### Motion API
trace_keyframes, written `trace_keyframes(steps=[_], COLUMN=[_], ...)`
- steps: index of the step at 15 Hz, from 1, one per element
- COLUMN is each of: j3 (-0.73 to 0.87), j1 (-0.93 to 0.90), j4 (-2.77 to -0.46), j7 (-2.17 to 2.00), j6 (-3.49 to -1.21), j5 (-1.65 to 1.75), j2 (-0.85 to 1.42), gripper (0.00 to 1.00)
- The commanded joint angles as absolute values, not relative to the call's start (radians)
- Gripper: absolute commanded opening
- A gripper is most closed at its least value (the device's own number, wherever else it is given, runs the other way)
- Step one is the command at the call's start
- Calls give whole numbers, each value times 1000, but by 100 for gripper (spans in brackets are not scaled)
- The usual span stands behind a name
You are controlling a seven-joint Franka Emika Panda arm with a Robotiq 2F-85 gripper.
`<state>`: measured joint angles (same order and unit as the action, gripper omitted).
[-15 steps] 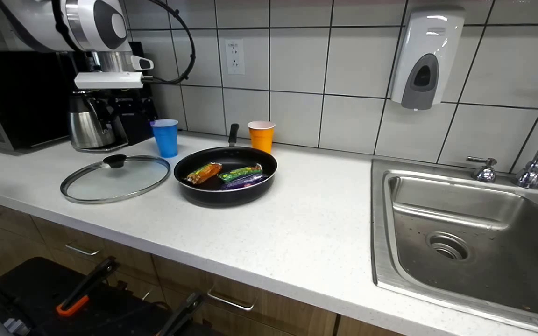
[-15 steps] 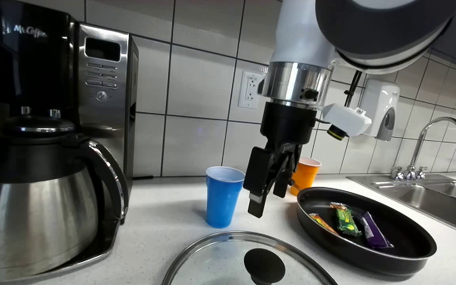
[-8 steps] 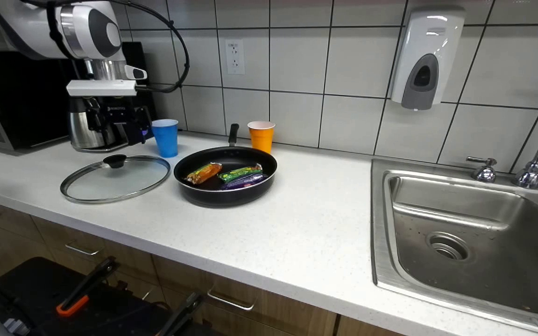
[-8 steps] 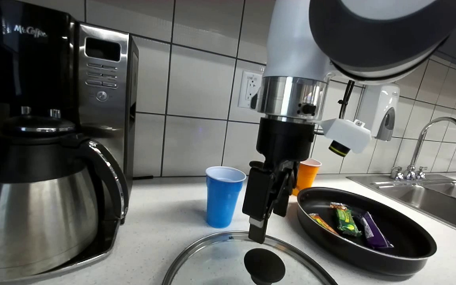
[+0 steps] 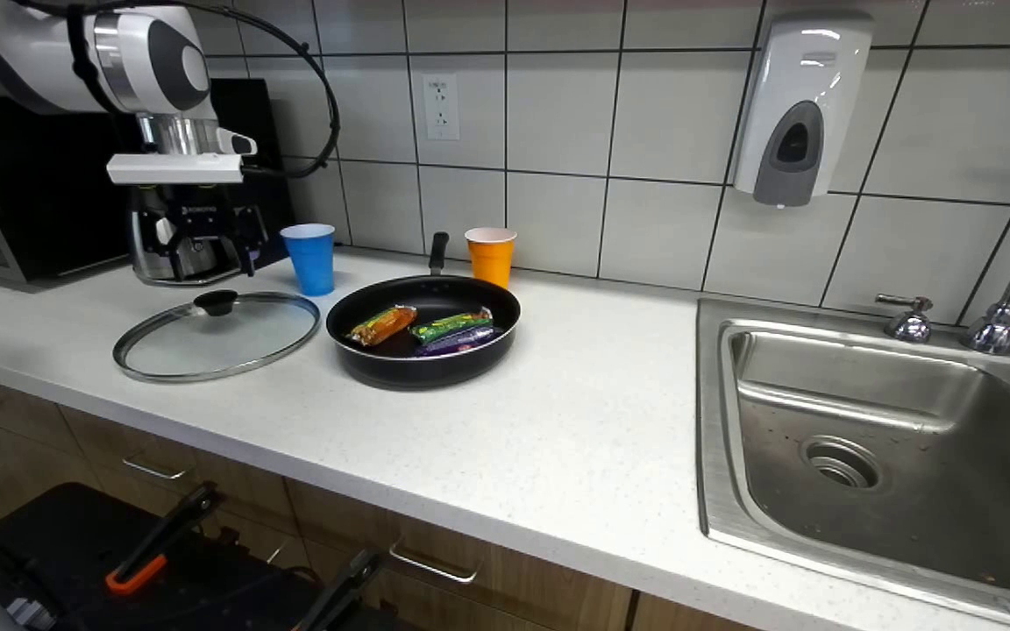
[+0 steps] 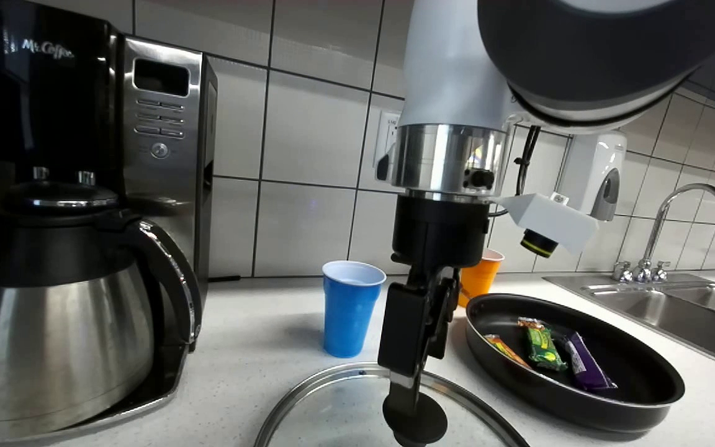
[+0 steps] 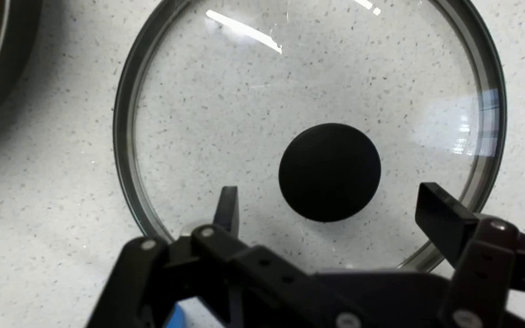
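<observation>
A glass lid (image 7: 226, 118) with a metal rim and a round black knob (image 7: 330, 172) lies on the white counter. It shows in both exterior views (image 5: 233, 343) (image 6: 332, 413). My gripper (image 7: 329, 198) is open and empty above the lid. Its fingers appear to either side of the knob, apart from it, in the wrist view. In an exterior view one finger of the gripper (image 6: 419, 372) overlaps the knob (image 6: 419, 425); I cannot tell the exact height between them. In another exterior view the gripper (image 5: 214, 267) hangs behind the lid, before the coffee maker.
A black pan (image 5: 417, 370) with orange (image 5: 382, 325), green (image 5: 451, 326) and purple (image 5: 458, 342) wrapped bars stands beside the lid. A blue cup (image 6: 350, 313) and an orange cup (image 6: 481, 276) stand near the wall. A coffee maker (image 6: 59, 347) and a sink (image 5: 864, 456) flank them.
My gripper has come down toward the lid's knob and shifted left in one exterior view. The lid, pan, bars and cups have not moved.
</observation>
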<state>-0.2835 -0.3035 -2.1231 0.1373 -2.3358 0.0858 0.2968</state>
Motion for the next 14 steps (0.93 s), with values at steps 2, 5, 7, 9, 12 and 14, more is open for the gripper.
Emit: trace_keyframes(steps=[2,5,7,9,12,14], j3=[-286,-280,-276,-274,-279,-286], j1=[-308,-314,-315,-314,-310,-309], j4=[-2109,-2109,-2113,-2115,-2122,-2128], j7=[155,143,138,132,136,144], j6=[-2321,-2334,-2355,-2379,-2409,-2420], j5=[101,118,135,141,128,119], j2=[336,358,366,369,362,355], gripper=[100,100,100,100,100,100])
